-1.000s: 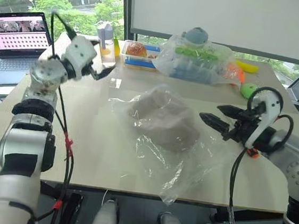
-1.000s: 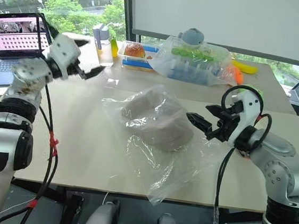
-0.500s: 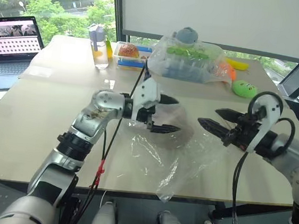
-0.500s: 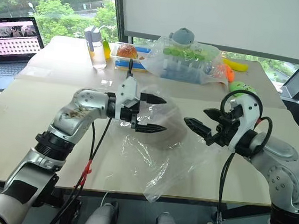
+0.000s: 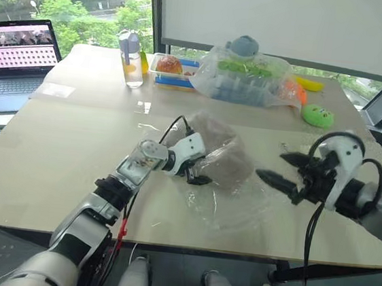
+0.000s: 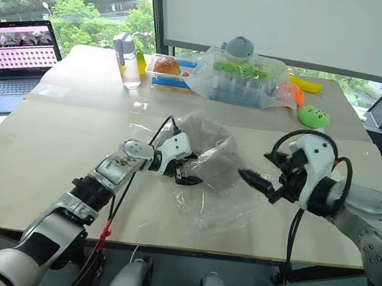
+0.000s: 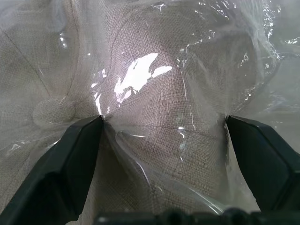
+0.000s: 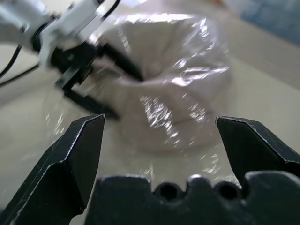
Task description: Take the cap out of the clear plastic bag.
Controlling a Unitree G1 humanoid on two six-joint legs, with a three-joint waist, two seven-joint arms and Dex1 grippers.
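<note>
The beige-grey cap [image 5: 227,159] lies inside the clear plastic bag [image 5: 229,205] at the middle of the table. My left gripper [image 5: 196,169] presses against the cap's near-left side through the plastic. Its two black fingers [image 7: 70,159] stand wide apart on either side of a bulge of fabric, tips touching the film. Beside one tip sits the cap's centre button [image 7: 54,110]. My right gripper [image 5: 272,164] hovers open just right of the bag, pointing at the cap [image 8: 183,98], with nothing between its fingers [image 8: 77,150].
At the back stand a bulging clear bag of toys [image 5: 246,77], a food box [image 5: 173,67] and a bottle [image 5: 133,58]. A green plush [image 5: 317,116] lies back right, and a laptop [image 5: 19,53] far left. The table's front edge [image 5: 187,244] runs just below the bag.
My left arm swung down and right from beside the laptop onto the bagged cap, and its fingers now pinch in at the plastic. The right gripper drew back a little, still open.
</note>
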